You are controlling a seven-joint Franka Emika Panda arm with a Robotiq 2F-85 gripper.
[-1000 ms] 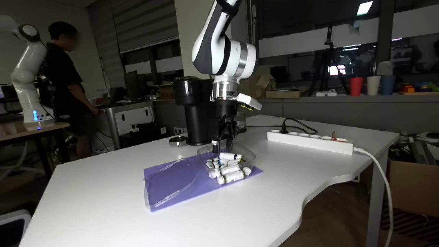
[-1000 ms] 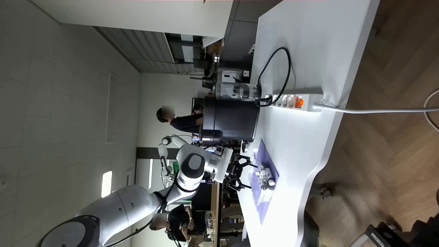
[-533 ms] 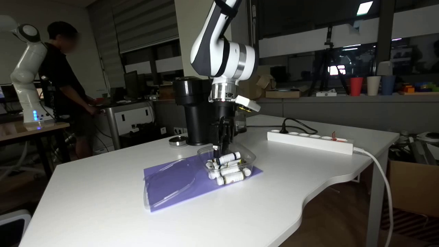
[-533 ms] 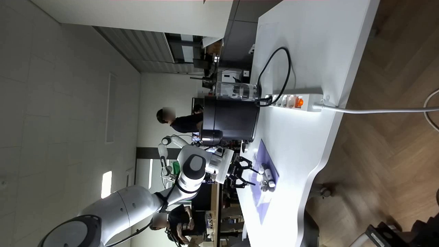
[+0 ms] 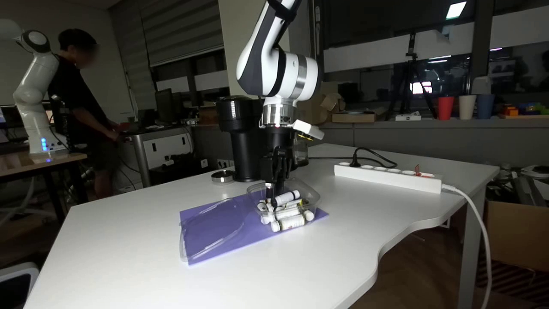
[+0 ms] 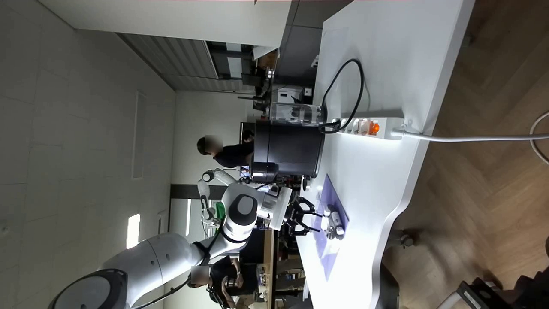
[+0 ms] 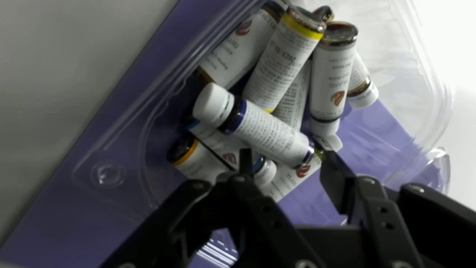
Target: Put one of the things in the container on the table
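Black hand [image 7: 288, 162], fingers apart — lower bottles [image 7: 223, 144] half out of sight in the clear container [image 7: 108, 174]

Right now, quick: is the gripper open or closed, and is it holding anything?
Gripper: open, holding nothing, close to the bottles in the clear tray.

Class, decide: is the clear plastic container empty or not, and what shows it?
Not empty: in the wrist view, several white-labelled bottles lie piled inside the clear plastic container.
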